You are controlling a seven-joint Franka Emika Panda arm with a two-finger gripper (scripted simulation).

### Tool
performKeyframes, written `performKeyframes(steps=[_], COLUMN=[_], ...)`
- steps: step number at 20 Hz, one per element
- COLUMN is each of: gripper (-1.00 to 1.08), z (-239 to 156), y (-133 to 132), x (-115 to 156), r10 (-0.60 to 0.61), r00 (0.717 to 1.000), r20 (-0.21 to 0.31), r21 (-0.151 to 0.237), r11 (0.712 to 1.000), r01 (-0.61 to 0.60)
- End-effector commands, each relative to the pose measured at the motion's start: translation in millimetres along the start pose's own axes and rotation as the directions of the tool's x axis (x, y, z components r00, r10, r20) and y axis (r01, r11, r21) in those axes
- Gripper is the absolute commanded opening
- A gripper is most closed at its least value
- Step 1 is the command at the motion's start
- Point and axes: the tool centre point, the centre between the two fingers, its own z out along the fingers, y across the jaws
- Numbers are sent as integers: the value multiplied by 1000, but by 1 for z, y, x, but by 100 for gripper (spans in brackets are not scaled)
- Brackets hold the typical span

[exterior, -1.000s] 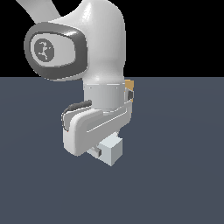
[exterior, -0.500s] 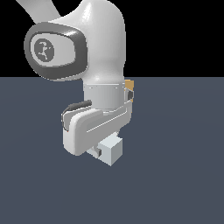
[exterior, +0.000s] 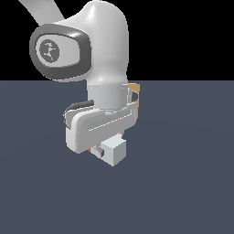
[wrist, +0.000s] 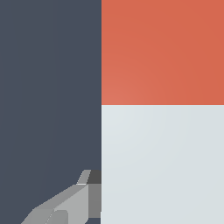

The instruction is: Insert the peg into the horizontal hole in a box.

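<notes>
Comparing frames, we find only slight movement: the gripper (exterior: pixel 101 153) stays clamped on the peg (wrist: pixel 162 109), box (exterior: pixel 133 87) behind; insertion not begun.

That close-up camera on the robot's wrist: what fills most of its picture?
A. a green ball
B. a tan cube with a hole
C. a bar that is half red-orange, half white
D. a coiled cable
C: the peg shows red-orange meeting white, beside one grey finger.

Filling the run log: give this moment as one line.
arm: low over floor | peg: fills wrist view, white end visible under hand | box: mostly hidden behind arm | jaws: state unclear
</notes>
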Motion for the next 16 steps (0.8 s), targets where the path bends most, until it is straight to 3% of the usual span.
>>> performKeyframes(steps=[1, 8, 16], gripper=[-100, -100, -100], z=[-5, -16, -31], y=[6, 29, 62], x=[5, 26, 47], r10=[32, 159, 317], r00=[999, 987, 949], r20=[3, 2, 2], r21=[-3, -3, -4], r11=[999, 987, 949], r01=[-32, -159, -317])
